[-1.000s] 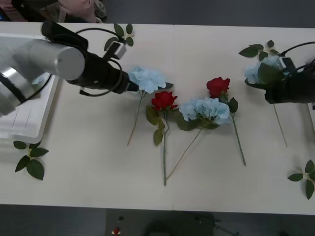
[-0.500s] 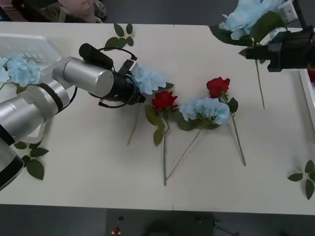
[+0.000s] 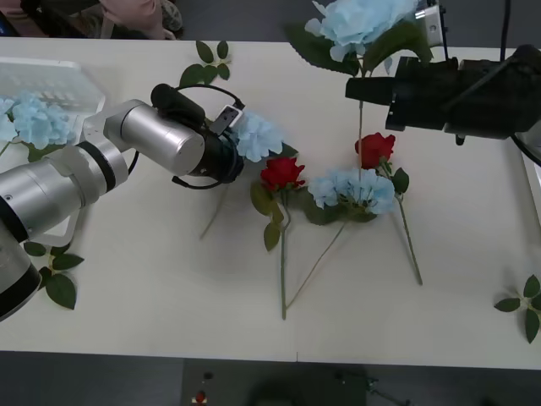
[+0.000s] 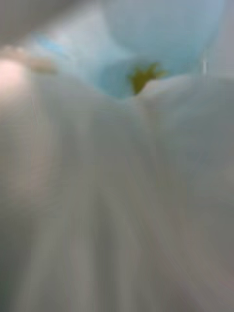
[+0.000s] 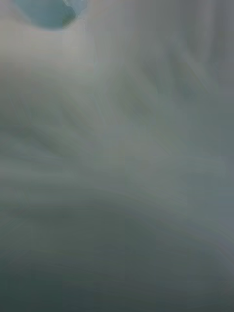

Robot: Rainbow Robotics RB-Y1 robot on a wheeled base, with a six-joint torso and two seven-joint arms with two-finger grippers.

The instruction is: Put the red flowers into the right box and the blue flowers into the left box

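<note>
At upper right of the front view, the right gripper (image 3: 365, 85) holds a blue flower (image 3: 359, 21) raised for transfer; the left gripper (image 3: 230, 152) is closing on another blue flower (image 3: 256, 135) at centre of the table (image 3: 152, 296), bound for the left box (image 3: 51, 76).

We seem to be in a lab: a plain cream worktable (image 3: 152, 321) on a dark grey floor (image 3: 101, 385).

The tabletop (image 3: 152, 304) looks smooth and matt, pale cream. The left arm (image 3: 161, 139) has a brushed silvery metal shell with a soft shine, and black matt parts. The blue flowers (image 3: 353, 188) look like thin fluffy cloth; the red flowers (image 3: 281, 172) like velvety cloth. The left box (image 3: 51, 76) is white slotted plastic.
</note>
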